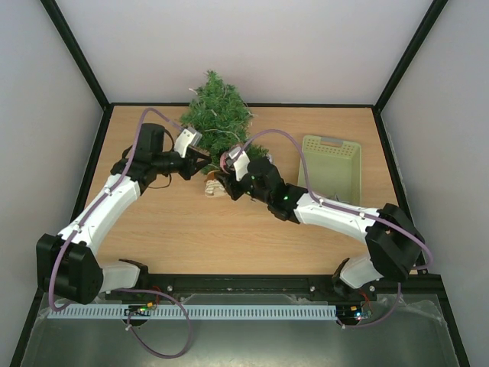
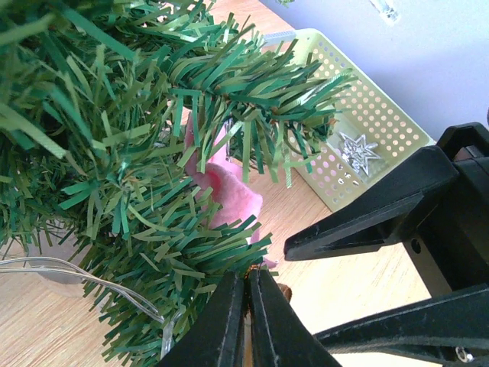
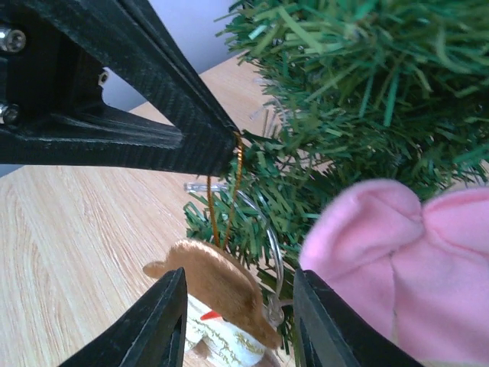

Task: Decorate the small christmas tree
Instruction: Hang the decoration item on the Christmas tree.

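The left end effector (image 2: 246, 321) has its two fingers pressed together on the gold hanging thread (image 3: 233, 183) of a brown ornament (image 3: 218, 283), right against the lower near branches of the small christmas tree (image 1: 216, 111). The ornament dangles from that thread just in front of the tree's needles. The right end effector (image 3: 241, 275) stands with its fingers apart, one on each side of the ornament. Whether they touch it cannot be told.

A pink felt ornament (image 2: 229, 195) sits among the tree's branches, just beside the brown one. The tree stands at the far edge of the bench (image 1: 191, 229), about midway across. To the right of the tree lies a pale green perforated basket (image 1: 332, 168), with a silver star (image 2: 357, 153) against its wall.
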Tool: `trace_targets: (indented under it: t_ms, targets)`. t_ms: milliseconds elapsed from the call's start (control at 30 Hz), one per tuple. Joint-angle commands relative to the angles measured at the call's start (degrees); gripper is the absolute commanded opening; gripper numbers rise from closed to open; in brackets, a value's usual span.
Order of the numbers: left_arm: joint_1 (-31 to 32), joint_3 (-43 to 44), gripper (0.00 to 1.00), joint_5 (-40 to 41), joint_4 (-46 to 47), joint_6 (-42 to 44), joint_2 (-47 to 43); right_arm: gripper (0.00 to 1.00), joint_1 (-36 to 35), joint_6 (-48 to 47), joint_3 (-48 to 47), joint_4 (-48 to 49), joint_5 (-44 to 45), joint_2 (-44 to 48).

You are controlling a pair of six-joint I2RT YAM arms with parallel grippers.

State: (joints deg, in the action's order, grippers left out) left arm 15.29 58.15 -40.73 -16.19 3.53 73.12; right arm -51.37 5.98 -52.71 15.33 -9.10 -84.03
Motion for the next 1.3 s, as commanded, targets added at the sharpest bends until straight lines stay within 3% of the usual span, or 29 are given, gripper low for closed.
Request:
trace_targets:
  t_ms: [0,267,433,600,967,1267]
  targets:
    - [-0.4,1.0,0.06,-1.0,0.6,-0.2,-1.3,0.37,0.1,-2.1,-1.2,3.7,-2.2,-1.6]
    - [-0.4,1.0,0.06,-1.2,0.5,0.0,-1.8,0.39,0.2,-8.0,-2.8,2.5,-2.4,-5.2]
    - [-0.4,1.0,0.06,-1.2,0.4,0.1,-1.9,0.15,0.2,-8.5,-2.9,2.1,-3.4,-5.3]
    - [-0.4,0.6,0.07,-1.0,0.2,0.2,-2.3,0.02,0.1,-8.4,-1.8,2.6,-4.6,-4.1]
    - [-0.6,0.5,0.11,2.1,0.0,-0.9,-4.3,0.02,0.1,-6.6,-4.2,0.2,-5.8,-4.4]
    - [-0.9,0.3,0.28,6.1,-0.5,-3.4,-7.5,0.02,0.2,-5.6,-4.8,-0.7,-6.4,-4.1]
